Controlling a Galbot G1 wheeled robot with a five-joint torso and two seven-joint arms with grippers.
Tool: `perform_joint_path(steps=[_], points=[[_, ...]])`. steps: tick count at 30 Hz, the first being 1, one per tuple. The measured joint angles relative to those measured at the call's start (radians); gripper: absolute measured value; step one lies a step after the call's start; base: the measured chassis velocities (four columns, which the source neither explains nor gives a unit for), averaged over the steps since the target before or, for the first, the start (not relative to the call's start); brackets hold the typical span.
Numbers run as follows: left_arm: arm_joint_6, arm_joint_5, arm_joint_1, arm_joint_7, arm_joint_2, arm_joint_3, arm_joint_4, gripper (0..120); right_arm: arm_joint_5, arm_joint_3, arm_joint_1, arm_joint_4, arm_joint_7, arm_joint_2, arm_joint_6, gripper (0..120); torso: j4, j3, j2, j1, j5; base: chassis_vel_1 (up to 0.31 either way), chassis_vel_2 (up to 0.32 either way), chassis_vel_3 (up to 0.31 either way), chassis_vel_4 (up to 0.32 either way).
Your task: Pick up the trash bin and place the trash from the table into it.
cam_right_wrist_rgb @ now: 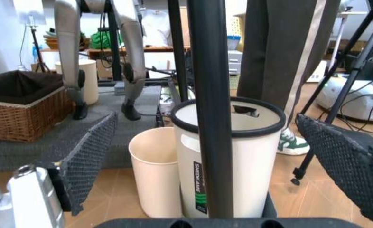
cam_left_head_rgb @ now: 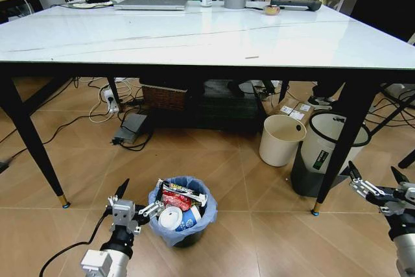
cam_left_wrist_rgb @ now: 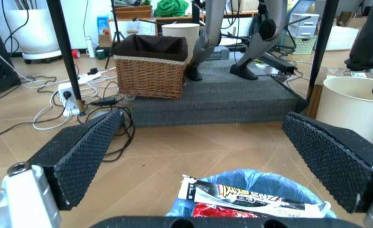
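litter-filled trash bin (cam_left_head_rgb: 183,212) stands on the floor just beyond the left gripper (cam_left_head_rgb: 133,207), its jaws apart and empty, the marble surface (cam_left_head_rgb: 194,37) above bare of trash, while the right gripper (cam_left_head_rgb: 377,183) idles with jaws apart.

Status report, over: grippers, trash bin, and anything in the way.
Left gripper open, low beside trash bin. Right gripper open, empty, low by the table leg. Bin on floor, full of trash. Nothing between left jaws and bin.

Lab: mannequin legs (cam_right_wrist_rgb: 72,52), tripods, floor cables (cam_left_head_rgb: 97,111).
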Motion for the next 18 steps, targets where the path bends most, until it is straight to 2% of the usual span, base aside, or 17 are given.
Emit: perform_joint_path(steps=[18], points=[[0.005,-0.006,-0.003,-0.002,0.000,0.001,0.002,100,0.000,0.000,0.000,0.000,0.000,0.000,0.000,100,0.0000,0.000,0.000,0.000,0.0000,0.000,0.000,0.000,0.000]])
